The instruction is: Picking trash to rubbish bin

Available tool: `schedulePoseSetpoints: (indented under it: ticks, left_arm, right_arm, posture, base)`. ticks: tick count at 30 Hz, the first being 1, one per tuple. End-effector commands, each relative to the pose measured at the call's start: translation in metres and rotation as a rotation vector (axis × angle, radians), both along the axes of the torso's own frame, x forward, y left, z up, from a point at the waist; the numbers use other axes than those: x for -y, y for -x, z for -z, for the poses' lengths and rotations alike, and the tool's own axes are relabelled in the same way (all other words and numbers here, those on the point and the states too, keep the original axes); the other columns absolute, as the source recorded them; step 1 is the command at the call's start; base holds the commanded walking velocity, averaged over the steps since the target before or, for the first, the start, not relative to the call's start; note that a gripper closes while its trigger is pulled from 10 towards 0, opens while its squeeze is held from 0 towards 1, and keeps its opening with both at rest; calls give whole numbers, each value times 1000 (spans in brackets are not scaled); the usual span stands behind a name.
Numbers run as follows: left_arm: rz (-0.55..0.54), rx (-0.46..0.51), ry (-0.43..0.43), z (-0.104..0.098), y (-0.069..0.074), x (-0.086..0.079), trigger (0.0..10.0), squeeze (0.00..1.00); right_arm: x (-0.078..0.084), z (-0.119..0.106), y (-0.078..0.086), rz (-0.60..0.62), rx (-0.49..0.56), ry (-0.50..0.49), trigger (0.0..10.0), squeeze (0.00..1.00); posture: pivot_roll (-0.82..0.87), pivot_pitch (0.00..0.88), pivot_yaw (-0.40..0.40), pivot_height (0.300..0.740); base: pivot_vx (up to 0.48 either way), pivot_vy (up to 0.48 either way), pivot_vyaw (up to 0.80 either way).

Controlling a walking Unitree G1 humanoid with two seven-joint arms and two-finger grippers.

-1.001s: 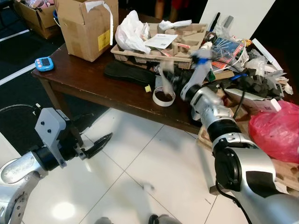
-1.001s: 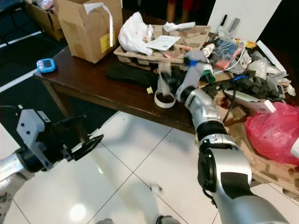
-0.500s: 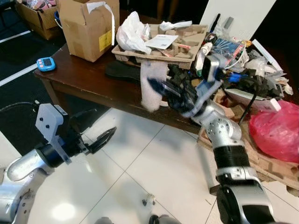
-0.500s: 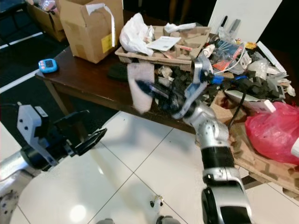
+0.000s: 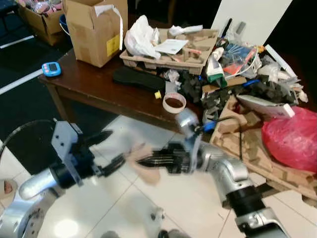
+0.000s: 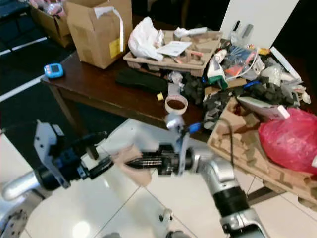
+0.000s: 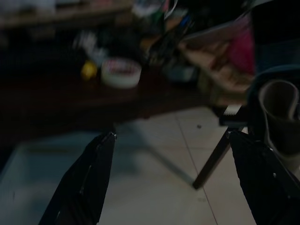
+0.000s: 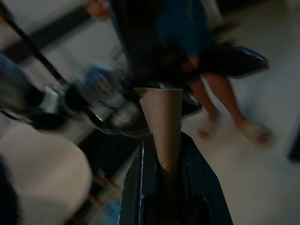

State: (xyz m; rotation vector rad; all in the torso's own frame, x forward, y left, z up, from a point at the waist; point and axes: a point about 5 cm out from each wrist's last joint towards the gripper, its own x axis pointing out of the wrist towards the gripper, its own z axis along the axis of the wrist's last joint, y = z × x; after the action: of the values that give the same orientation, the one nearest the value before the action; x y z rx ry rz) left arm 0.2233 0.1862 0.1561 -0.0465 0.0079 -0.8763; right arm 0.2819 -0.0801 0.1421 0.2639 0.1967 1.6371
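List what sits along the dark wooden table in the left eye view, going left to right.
Blue timer → cardboard box → white plastic bag → roll of tape → white bottle with green base → red bag, past the table's end.

On the dark table before me stood a cardboard box beside a blue timer, a tape roll at its edge, and a red bag off right.
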Motion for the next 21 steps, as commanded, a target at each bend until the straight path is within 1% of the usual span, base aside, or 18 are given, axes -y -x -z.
schedulePoseSetpoints:
  ticks: [1,2,3,5,6,7,8,10,12,14,15,16,17,18,19,21]
  left_arm:
    - [-26,-82,-48,24,0,2,10000,0]
    - [-26,-82,-48,24,0,2,10000,0]
    - [-68,-150,-103,43,-2,-3,10000,0]
    - [-137,-254,-175,75,0,-13,10000,0]
    - [-137,-254,-175,75,0,-13,10000,0]
    - [-162,-284,-185,85,2,-16,10000,0]
    - [-162,-284,-185,85,2,-16,10000,0]
    - [-234,-359,-197,109,7,-26,10000,0]
    - [-293,-422,-217,128,12,-32,10000,0]
    - [-324,-456,-233,138,15,-36,10000,0]
    - [-355,-479,-245,145,17,-39,10000,0]
    - [-355,-479,-245,145,17,-39,10000,0]
    - [-376,-495,-253,149,19,-41,10000,0]
    - [-409,-518,-257,156,21,-44,10000,0]
    - [-409,-518,-257,156,21,-44,10000,0]
    - [-528,-582,-319,174,25,-55,10000,0]
  right_arm:
    - [7,33,1,76,-36,170,10000,0]
    - [7,33,1,76,-36,170,10000,0]
    - [12,48,1,105,-59,236,10000,0]
    - [21,71,2,174,-79,361,10000,0]
    - [21,71,2,174,-79,361,10000,0]
    - [25,80,2,210,-81,413,10000,0]
    - [25,80,2,210,-81,413,10000,0]
    - [35,101,1,303,-91,527,10000,0]
    - [41,116,3,370,-98,606,10000,0]
    - [43,123,4,405,-101,638,10000,0]
    - [46,129,4,456,-114,661,10000,0]
    - [46,129,4,456,-114,661,10000,0]
    - [48,132,4,490,-122,677,10000,0]
    - [51,137,3,551,-113,709,10000,0]
    - [51,137,3,551,-113,709,10000,0]
    - [60,148,3,706,-124,761,10000,0]
  posture:
    - [249,111,-89,740]
    - [249,111,-89,740]
    - [249,113,-89,740]
    - [249,113,-89,740]
    - [249,113,-89,740]
    - [245,116,-87,740]
    - [245,116,-87,740]
    - [245,116,-87,740]
    - [245,116,-87,740]
    - [245,116,-87,740]
    - [246,120,-87,740]
    - [246,120,-87,740]
    - [246,120,-87,740]
    - [248,121,-88,740]
    - [248,121,-88,740]
    - [247,123,-91,740]
  base:
    - [0,0,0]
    - [0,0,0]
    - [0,0,0]
    - [0,0,0]
    - [0,0,0]
    - [0,0,0]
    - [0,0,0]
    - [0,0,0]
    - [0,0,0]
    - [0,0,0]
    - [0,0,0]
    - [0,0,0]
    - [0,0,0]
    - [0,0,0]
    - [0,0,0]
    - [0,0,0]
